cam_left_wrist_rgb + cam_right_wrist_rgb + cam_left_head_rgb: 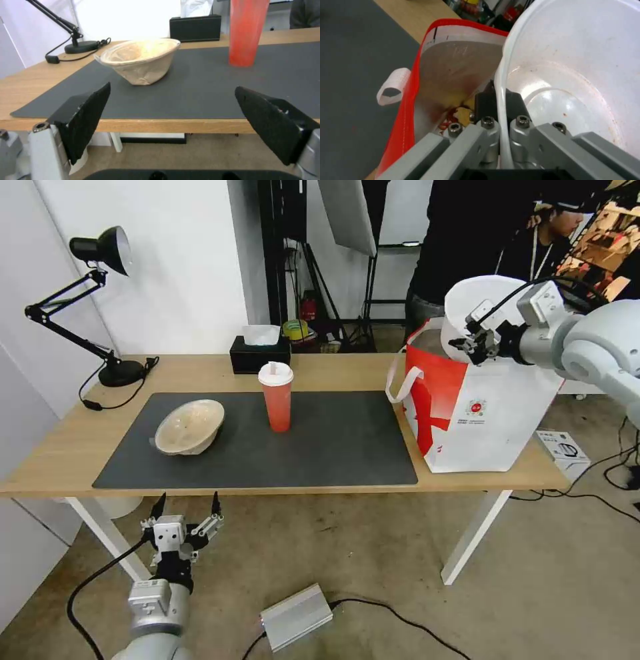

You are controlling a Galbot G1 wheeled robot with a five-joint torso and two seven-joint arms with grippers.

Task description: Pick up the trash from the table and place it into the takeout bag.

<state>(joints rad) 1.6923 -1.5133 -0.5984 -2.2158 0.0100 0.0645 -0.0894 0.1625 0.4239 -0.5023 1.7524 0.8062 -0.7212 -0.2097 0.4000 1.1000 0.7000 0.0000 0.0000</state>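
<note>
My right gripper (470,343) (498,92) is shut on the rim of the white round bowl (467,297) (573,75). It holds the bowl tipped on its side above the open takeout bag (493,420) (410,105) at the table's right end. Red and yellow food scraps (453,115) lie inside the bag's foil lining. The soiled beige bowl (190,425) (143,60) rests tilted on the dark grey mat (333,447), with the orange-red cup (277,400) (248,32) upright to its right. My left gripper (187,503) (172,87) hangs open just in front of the table's (67,447) front edge, facing the beige bowl.
A black tissue box (260,355) sits at the table's back edge, behind the cup. A black desk lamp (100,253) stands at the back left corner. A grey box with cables (297,617) lies on the floor, and a small carton (563,447) sits right of the bag.
</note>
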